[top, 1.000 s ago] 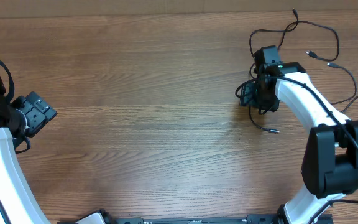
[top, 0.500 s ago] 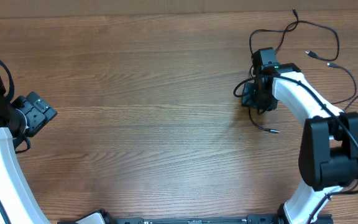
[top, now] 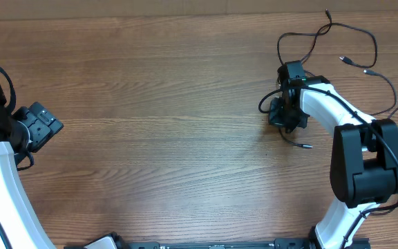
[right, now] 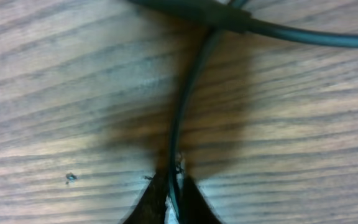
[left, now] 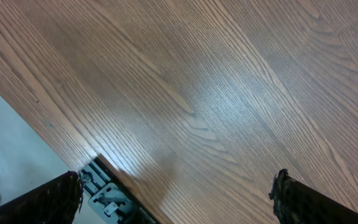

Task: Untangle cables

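Pinching one thin black cord (right: 180, 118) between its closed fingertips, the right gripper (right: 171, 200) sits low on the wooden table (top: 171, 124), and a thicker cord crosses just beyond it in the wrist view. Seen from overhead, the cables (top: 279, 47) lie in loose loops at the far right of the table, around and behind that gripper, with one silvery plug end (top: 304, 145) just beside it. The left gripper (top: 43, 126) hangs at the left edge, well apart from the cables, its jaws spread wide and holding nothing.
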`<state>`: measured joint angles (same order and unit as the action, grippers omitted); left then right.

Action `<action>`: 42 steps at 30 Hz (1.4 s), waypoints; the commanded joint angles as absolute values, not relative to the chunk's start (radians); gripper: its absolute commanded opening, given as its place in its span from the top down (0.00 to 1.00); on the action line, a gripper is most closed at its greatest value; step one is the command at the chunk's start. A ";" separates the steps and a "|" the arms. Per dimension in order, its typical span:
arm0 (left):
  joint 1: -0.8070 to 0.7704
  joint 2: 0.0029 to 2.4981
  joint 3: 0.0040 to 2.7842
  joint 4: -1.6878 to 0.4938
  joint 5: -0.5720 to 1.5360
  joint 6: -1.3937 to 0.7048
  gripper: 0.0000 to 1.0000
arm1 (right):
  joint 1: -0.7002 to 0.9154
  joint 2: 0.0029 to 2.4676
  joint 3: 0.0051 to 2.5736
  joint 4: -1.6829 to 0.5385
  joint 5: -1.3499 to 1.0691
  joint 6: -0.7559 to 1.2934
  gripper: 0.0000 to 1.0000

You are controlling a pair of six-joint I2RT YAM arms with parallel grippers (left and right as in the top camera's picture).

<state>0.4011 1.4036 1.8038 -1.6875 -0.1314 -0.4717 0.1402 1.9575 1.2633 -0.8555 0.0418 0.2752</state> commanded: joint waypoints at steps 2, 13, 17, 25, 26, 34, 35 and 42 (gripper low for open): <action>0.405 1.405 1.800 -1.689 -0.130 -0.487 0.01 | 0.135 1.977 1.263 -0.877 0.051 0.273 0.96; 0.405 1.405 1.800 -1.689 -0.130 -0.487 0.01 | 0.114 1.945 1.263 -1.050 0.055 0.288 0.96; 0.405 1.405 1.800 -1.689 -0.130 -0.487 0.00 | 0.094 1.914 1.263 -1.122 0.059 0.289 0.96; 0.405 1.405 1.800 -1.689 -0.130 -0.487 0.00 | 0.029 1.900 1.263 -1.242 0.058 0.290 0.96; 0.405 1.405 1.800 -1.689 -0.130 -0.487 0.00 | 0.024 1.900 1.263 -1.252 0.054 0.297 0.96; 0.405 1.405 1.800 -1.689 -0.130 -0.487 0.00 | 0.015 1.890 1.263 -1.298 0.051 0.345 0.96; 0.405 1.405 1.800 -1.689 -0.130 -0.487 0.00 | 0.017 1.885 1.263 -1.300 0.051 0.347 0.96; 0.405 1.405 1.800 -1.689 -0.130 -0.487 0.00 | 0.017 1.838 1.263 -1.328 0.048 0.371 0.96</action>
<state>0.4011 1.4036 1.8038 -1.6878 -0.1314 -0.4717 0.0154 1.8919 1.2633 -1.3144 0.0448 0.3462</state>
